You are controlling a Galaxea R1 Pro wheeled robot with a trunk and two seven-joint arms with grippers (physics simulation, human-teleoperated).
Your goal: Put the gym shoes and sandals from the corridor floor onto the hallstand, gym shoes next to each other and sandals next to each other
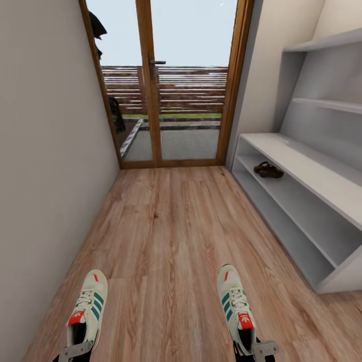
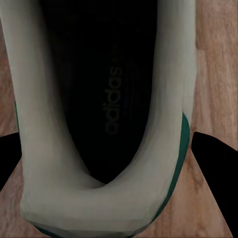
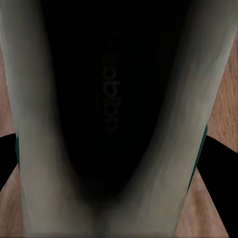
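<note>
The corridor floor [image 1: 166,236] runs up to a glazed wooden door [image 1: 166,85], with the hallstand [image 1: 301,166] along the right wall. On its upper shelf, near the door end, lie the two sandals [image 1: 268,170] side by side. Each gym shoe is gripped at its heel, toes pointing toward the door — the left gym shoe [image 1: 86,311] pinched in the left claw [image 1: 75,350], the right gym shoe [image 1: 235,306] in the right claw [image 1: 259,350].

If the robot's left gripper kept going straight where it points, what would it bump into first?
Probably the gym shoe: the left gripper looks straight into its dark opening, with a finger on either side. Past the shoe lies the wood floor.
</note>
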